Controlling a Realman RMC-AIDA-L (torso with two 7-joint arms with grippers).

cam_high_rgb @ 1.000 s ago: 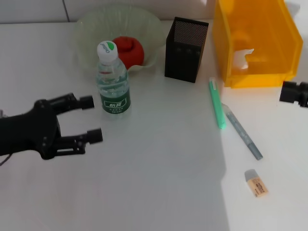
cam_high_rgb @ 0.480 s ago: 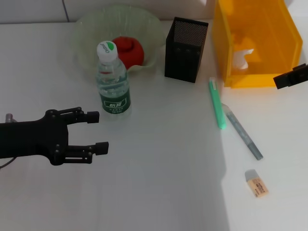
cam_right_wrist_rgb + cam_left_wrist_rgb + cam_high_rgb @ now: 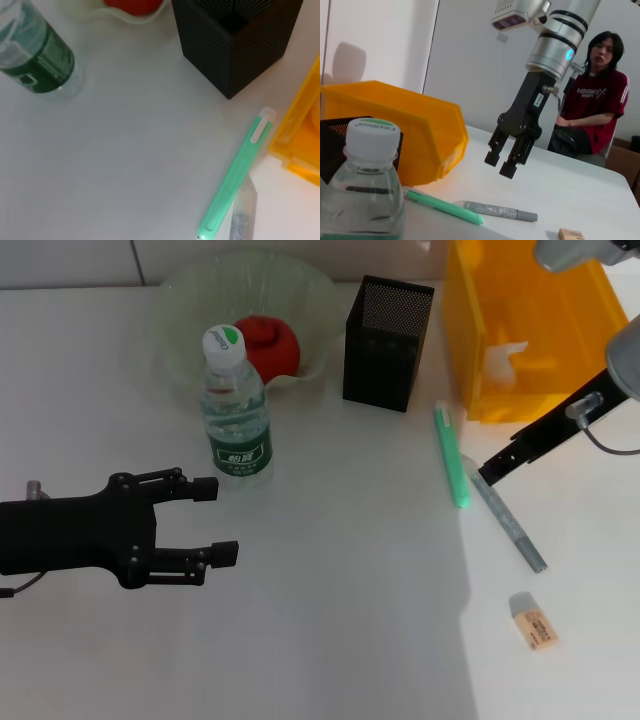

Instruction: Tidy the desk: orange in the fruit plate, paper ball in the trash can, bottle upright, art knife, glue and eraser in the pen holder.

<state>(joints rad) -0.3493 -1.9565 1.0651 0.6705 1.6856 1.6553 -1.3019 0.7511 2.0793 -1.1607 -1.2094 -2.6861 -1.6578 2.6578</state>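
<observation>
Just past the fingertips of the left gripper (image 3: 222, 522), whose jaws are spread wide and hold nothing, the bottle (image 3: 235, 412) stands upright, with the orange (image 3: 268, 344) in the fruit plate (image 3: 190, 295) beyond it. Under the right gripper (image 3: 500, 165), fingers open and empty above the desk, lie a green pen-shaped tool (image 3: 451, 457) and a grey one (image 3: 505, 515) touching it. Eraser (image 3: 531, 620) lies well apart toward the robot; pen holder (image 3: 386, 330) and trash can (image 3: 530, 330), with the paper ball (image 3: 503, 359) inside, stand on the far side.
</observation>
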